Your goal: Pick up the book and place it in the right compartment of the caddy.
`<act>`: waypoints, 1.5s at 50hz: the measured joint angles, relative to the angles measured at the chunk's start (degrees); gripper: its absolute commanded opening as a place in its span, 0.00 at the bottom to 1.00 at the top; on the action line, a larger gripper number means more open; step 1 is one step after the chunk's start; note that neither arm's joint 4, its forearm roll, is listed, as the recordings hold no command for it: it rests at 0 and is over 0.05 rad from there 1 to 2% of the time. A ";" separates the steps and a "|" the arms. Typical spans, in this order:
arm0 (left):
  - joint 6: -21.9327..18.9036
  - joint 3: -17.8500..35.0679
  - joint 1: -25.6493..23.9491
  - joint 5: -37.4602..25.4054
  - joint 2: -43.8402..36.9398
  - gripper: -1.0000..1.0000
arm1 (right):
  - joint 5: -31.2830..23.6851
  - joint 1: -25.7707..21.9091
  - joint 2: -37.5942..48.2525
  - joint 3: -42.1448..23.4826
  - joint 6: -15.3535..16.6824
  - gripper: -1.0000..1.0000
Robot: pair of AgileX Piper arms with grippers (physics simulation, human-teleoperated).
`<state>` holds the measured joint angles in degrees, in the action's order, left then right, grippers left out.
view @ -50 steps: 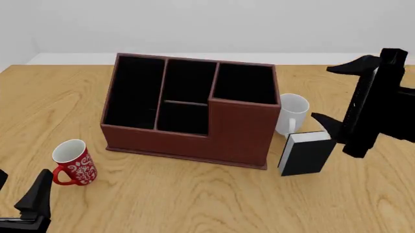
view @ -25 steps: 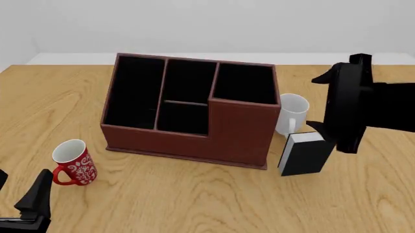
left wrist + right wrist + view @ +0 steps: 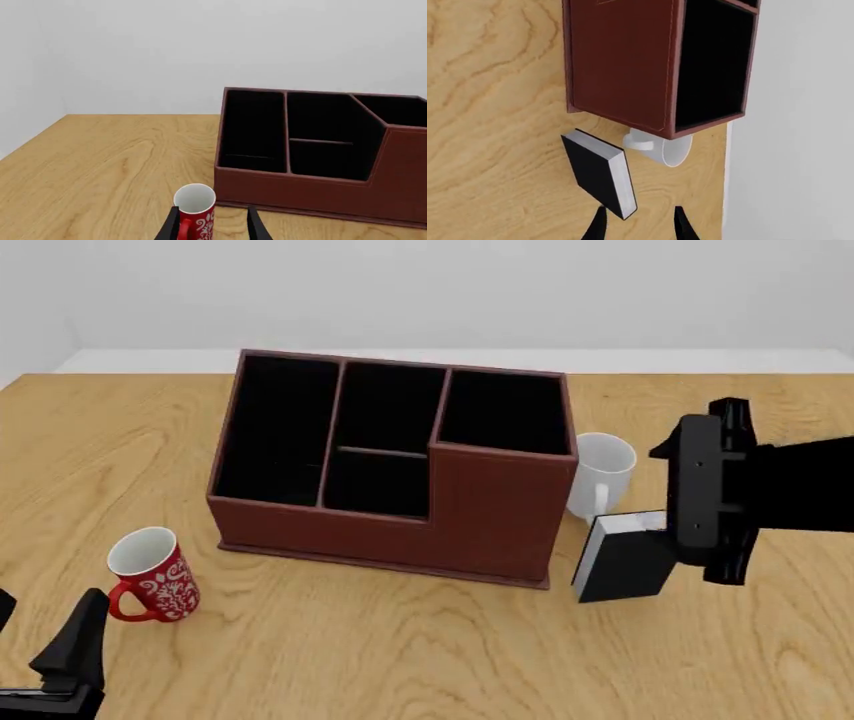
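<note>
Right claw (image 3: 635,225), fingers spread wide, at the upright book (image 3: 625,558) beside the caddy (image 3: 400,465); left claw (image 3: 209,227) wide, near a red mug (image 3: 195,210).

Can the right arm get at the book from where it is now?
Probably yes. The right gripper is open beside the upright book, one corner near its fingers; nothing lies between. The white mug and caddy stand close behind.

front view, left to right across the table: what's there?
left gripper → red mug → caddy → white mug and book, overlapping in left-right span, mug farther back → right gripper, at the book's right edge.
</note>
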<state>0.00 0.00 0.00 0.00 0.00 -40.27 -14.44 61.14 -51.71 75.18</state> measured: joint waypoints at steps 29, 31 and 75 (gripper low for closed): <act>0.00 0.00 0.00 0.00 0.00 1.00 | 3.58 2.22 3.35 4.30 1.07 1.00; 0.00 0.00 0.00 0.00 0.00 1.00 | 3.90 2.31 3.69 4.38 1.09 1.00; 0.00 0.00 0.00 0.00 0.00 1.00 | 10.50 3.94 11.22 5.44 0.59 1.00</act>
<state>0.00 0.00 0.00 0.00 0.00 -29.77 -10.50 72.36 -46.27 75.77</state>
